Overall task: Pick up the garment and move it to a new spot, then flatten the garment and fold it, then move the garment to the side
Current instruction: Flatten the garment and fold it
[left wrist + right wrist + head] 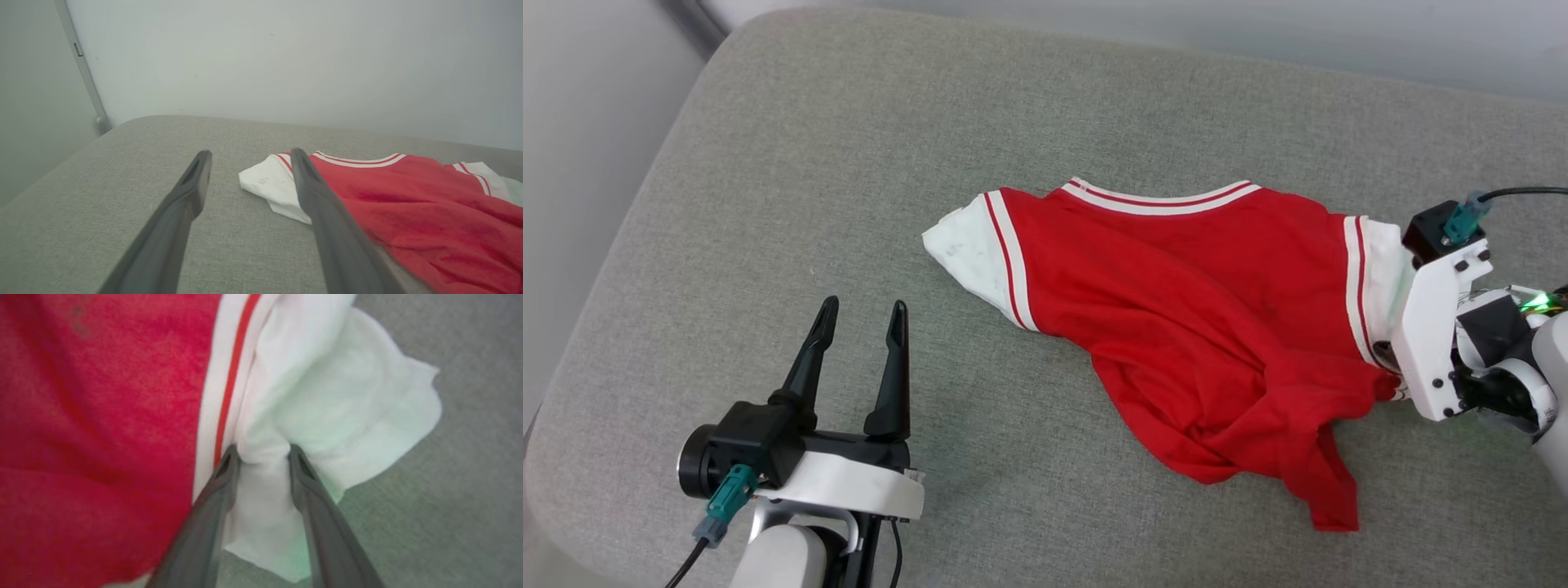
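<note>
The garment [1192,302] lies crumpled on the grey cushion [849,163], red body with white striped sleeves, collar toward the far side. My right gripper [262,451] points down on the right sleeve [347,396], its two fingers closed in on a bunched fold of white fabric. In the head view the white right wrist housing [1437,327] hides those fingers. My left gripper [864,306] stands open above the cushion, left of the garment's left sleeve [968,249] and touching nothing. The left wrist view shows the left gripper [249,154] in front of the garment [408,196].
The cushion's rounded left edge [596,286] drops off beside a pale wall. A wall [286,61] rises behind its far edge. Bare cushion surface [792,188] spreads left of and behind the garment.
</note>
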